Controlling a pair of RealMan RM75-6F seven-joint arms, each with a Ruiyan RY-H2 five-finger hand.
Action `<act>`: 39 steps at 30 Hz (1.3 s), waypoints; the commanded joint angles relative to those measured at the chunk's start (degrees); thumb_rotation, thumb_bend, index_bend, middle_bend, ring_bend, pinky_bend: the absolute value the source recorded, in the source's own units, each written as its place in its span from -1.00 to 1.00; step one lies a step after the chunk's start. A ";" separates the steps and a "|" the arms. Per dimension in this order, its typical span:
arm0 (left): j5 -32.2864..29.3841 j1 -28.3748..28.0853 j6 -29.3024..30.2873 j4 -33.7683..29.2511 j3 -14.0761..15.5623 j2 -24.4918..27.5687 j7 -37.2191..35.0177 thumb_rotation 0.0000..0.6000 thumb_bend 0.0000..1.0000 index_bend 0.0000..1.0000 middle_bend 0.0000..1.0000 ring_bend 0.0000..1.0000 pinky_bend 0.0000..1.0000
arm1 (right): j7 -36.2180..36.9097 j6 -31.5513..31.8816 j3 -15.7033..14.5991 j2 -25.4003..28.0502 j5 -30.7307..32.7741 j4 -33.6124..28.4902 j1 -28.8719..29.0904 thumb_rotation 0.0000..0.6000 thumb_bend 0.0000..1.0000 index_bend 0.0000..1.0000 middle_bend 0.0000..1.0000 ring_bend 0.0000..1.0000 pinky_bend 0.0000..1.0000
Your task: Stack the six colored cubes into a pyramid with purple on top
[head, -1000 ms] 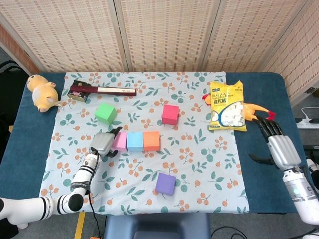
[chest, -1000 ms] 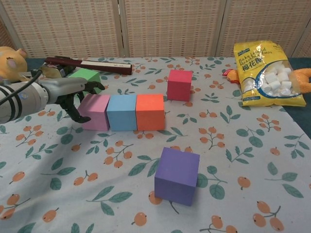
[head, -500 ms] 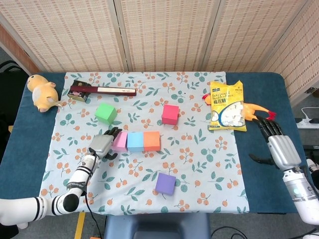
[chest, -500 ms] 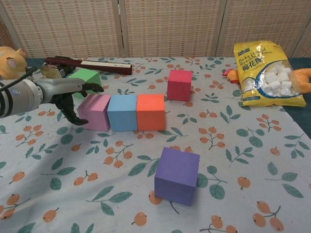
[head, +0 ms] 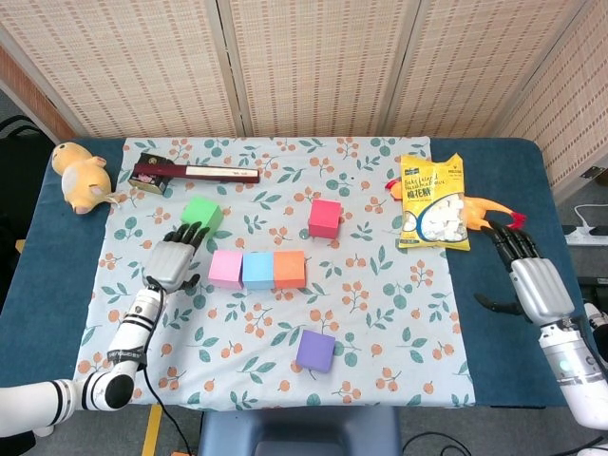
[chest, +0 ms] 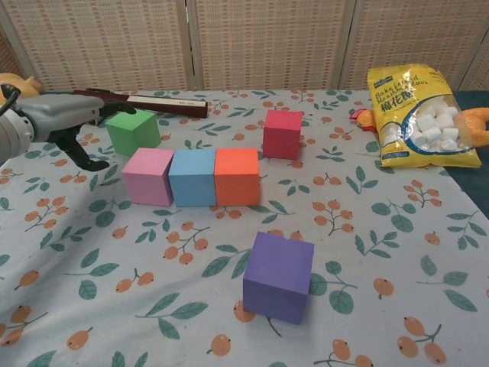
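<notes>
The purple cube [chest: 279, 276] sits alone in the lower middle of the chest view, well apart from the others, with bare floral cloth [head: 380, 313] on every side of it. Above it a row of three cubes stands face to face and touching: pink cube [chest: 148, 177], blue cube [chest: 192, 177] and orange cube [chest: 237, 177]. The red cube [chest: 283, 133] stands apart at upper centre, and the green cube [chest: 133, 131] at upper left.

The left hand [head: 173, 260] is at the left of the head view, just beside the pink cube but not touching it, fingers spread and holding nothing; its fingertips reach close to the green cube. The right hand [head: 528, 275] is held above the blue table [head: 494, 332] at the far right, off the cloth, fingers apart and empty.

Along the top edge of the cloth lies a dark red box [head: 195, 172]. A yellow bag of marshmallows [head: 433, 202] at upper right carries Chinese characters and small Latin lettering too fine to read. A plush toy [head: 81, 176] sits at the far left edge.
</notes>
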 commanded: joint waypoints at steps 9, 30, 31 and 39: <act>0.68 -1.25 -5.85 8.90 -1.79 -4.79 -2.69 1.00 -0.34 -0.99 -1.00 -1.00 -0.70 | -0.85 -0.42 0.12 -0.03 0.63 -0.34 0.15 1.00 -1.00 -1.00 -1.00 -1.00 -0.99; 1.57 -1.66 -8.79 8.96 -3.02 -5.84 -4.41 1.00 -0.34 -0.99 -1.00 -1.00 -0.70 | -1.26 -1.04 0.26 -0.11 1.54 -0.34 0.25 1.00 -1.00 -1.00 -1.00 -1.00 -0.99; 1.60 -1.71 -8.86 9.08 -2.98 -5.86 -4.29 1.00 -0.34 -0.99 -1.00 -1.00 -0.70 | -1.25 -1.04 0.26 -0.11 1.57 -0.34 0.23 1.00 -1.00 -1.00 -1.00 -1.00 -0.99; 1.05 -1.67 -9.02 9.78 -3.10 -6.18 -4.06 1.00 -0.34 -0.99 -1.00 -1.00 -0.70 | -1.23 -1.05 0.31 -0.20 1.66 -0.22 0.21 1.00 -1.00 -1.00 -1.00 -1.00 -0.99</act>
